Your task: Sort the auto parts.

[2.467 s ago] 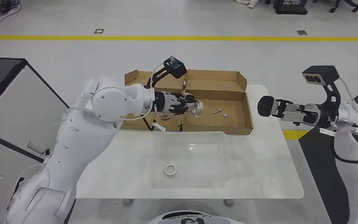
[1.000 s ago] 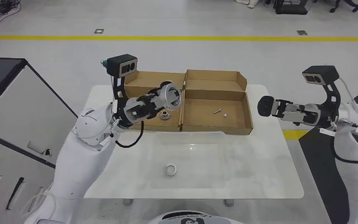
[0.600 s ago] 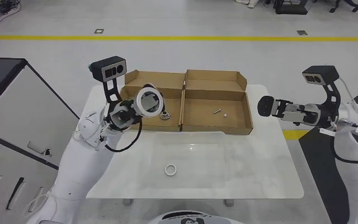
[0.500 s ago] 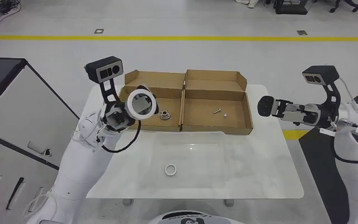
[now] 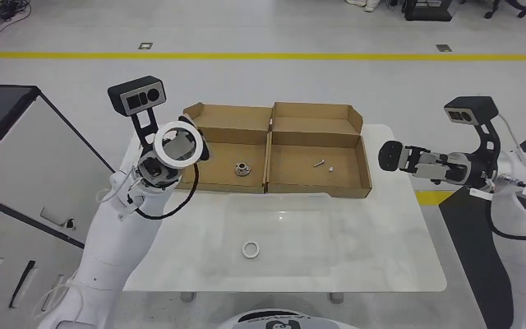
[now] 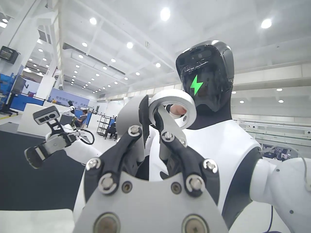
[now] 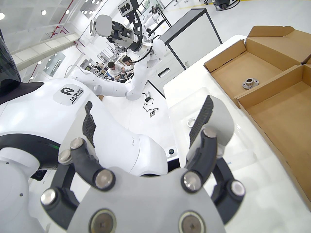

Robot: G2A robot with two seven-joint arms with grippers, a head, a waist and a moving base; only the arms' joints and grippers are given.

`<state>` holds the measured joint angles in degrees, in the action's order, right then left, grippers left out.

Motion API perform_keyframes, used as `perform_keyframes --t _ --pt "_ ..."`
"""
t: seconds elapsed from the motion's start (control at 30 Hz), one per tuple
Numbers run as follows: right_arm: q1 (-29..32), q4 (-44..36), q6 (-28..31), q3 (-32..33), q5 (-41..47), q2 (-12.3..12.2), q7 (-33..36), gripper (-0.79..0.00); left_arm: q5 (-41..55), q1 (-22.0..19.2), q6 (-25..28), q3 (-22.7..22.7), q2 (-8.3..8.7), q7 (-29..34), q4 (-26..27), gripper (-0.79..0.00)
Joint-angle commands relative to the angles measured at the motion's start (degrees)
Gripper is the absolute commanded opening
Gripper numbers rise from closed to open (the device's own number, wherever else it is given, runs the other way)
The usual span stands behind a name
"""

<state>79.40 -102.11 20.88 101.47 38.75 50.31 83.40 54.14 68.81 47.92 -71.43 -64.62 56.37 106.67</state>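
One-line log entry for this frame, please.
left gripper: shut on metal ring, held high | right gripper: open, beside table | flange: left box | bolt: right box | small ring: on table

Left hand (image 6: 152, 115), raised, clamps a ring (image 6: 180, 97); right hand (image 7: 148, 122) gapes.
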Motion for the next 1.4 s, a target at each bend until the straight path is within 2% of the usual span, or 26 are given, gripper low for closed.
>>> perform_keyframes --t 0.0,0.37,0.5,0.67,1.0,1.1,1.37 --pt "0.00 0.00 0.00 0.00 0.00 0.00 0.00 0.000 -0.01 0.00 0.01 0.01 0.00 -0.01 0.01 -0.785" --pt "0.00 0.00 0.00 0.00 0.00 0.00 0.00 0.000 -0.01 0.00 0.01 0.01 0.00 -0.01 0.01 -0.785" --pt "0.00 0.00 0.00 0.00 0.00 0.00 0.00 0.000 0.09 2.97 -1.34 0.50 -0.16 -1.93 2.54 -0.785" --pt "0.00 0.00 0.00 0.00 0.00 0.00 0.00 0.000 6.50 5.84 -0.46 0.61 -0.50 -2.42 5.23 -0.785" --pt "0.00 0.00 0.00 0.00 0.00 0.00 0.00 0.000 9.97 7.10 -1.08 -0.78 -1.11 -1.21 5.40 -0.785" --pt "0.00 0.00 0.00 0.00 0.00 0.00 0.00 0.000 8.37 7.14 -1.60 -1.31 -1.17 0.50 5.14 -0.785" --pt "0.00 0.00 0.00 0.00 0.00 0.00 0.00 0.000 -3.55 7.18 -4.36 -4.17 -0.79 3.84 4.10 -0.785"
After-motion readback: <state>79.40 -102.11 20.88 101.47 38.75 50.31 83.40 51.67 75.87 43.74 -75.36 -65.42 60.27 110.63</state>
